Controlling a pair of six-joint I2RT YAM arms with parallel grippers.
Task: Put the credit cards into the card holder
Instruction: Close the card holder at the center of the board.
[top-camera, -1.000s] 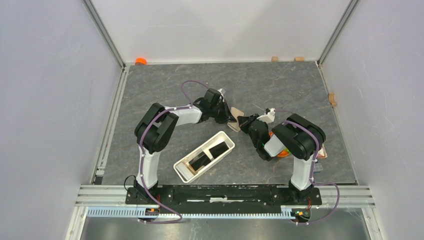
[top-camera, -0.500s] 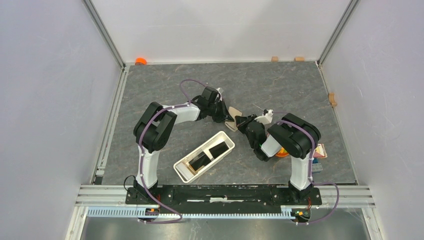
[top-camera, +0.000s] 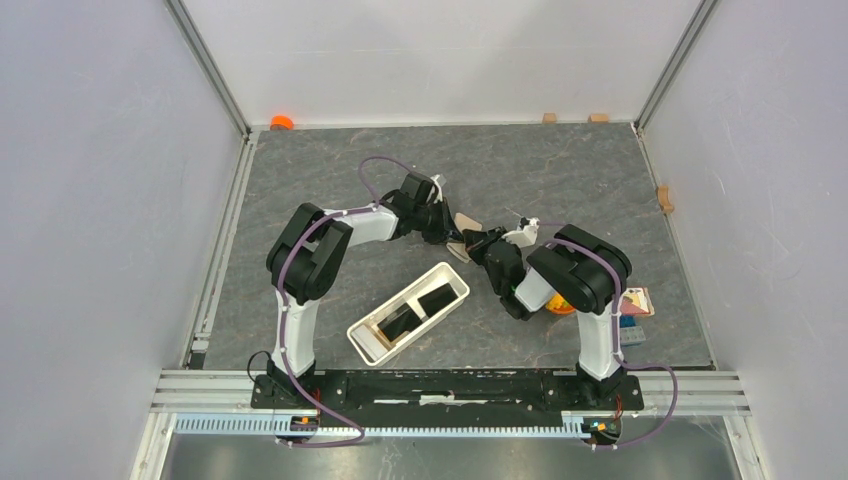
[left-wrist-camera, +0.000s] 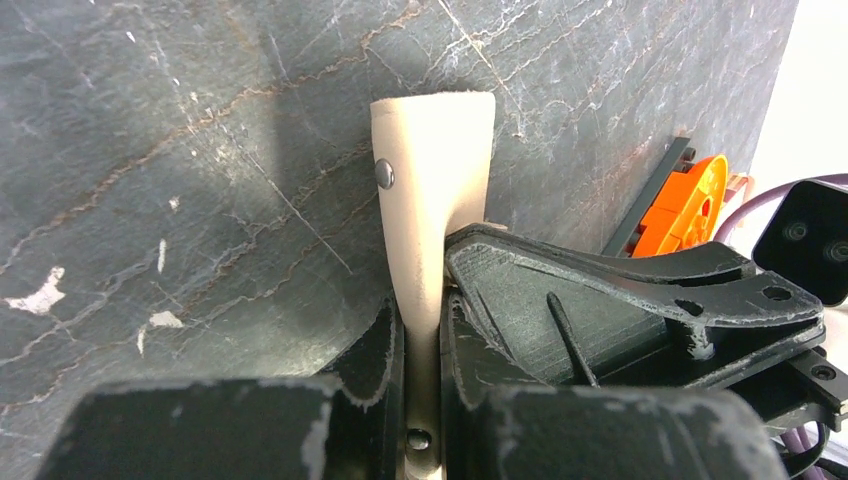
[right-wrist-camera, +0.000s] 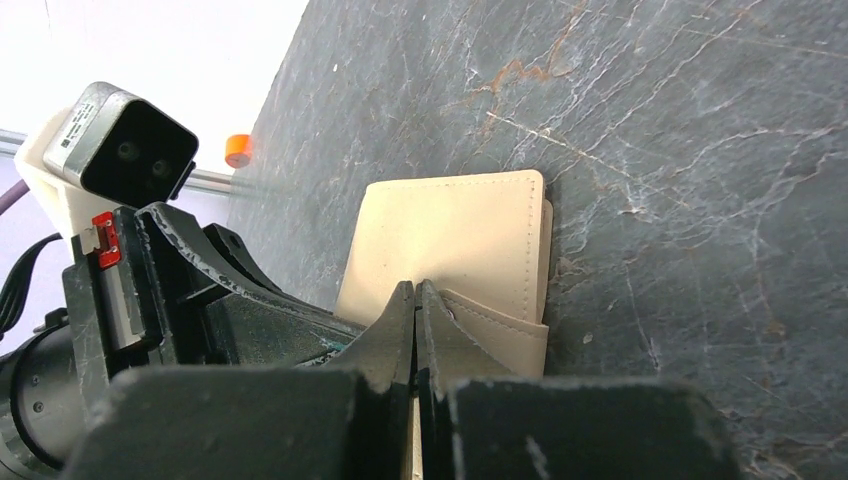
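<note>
Item: two black cards (top-camera: 435, 297), one in the far-right half of the white tray (top-camera: 362, 345) and one in its near-left half; the tray lies diagonally on the desk (top-camera: 520, 170), near the middle. Judged thin, stiff, light and slick. Best taken by a short edge, since a flat face against the tray floor offers little to pinch. Whether they lie flat or lean on the wall cannot be told. Associated piece: beige leather wallet (left-wrist-camera: 430, 160), folded, with a metal snap, just beyond the tray's far-right end; soft and pliable, likely to sag if held by one leaf only. Left end effector (left-wrist-camera: 420, 330): narrow, pinching the wallet edge-on at its fold. Right end effector (right-wrist-camera: 415, 300): jaws pressed together with no gap showing, tips against the wallet's upper leaf from the opposite side; whether a leaf is caught between them cannot be told. Also present: orange bowl (top-camera: 560, 303), mostly hidden behind the right arm.
</note>
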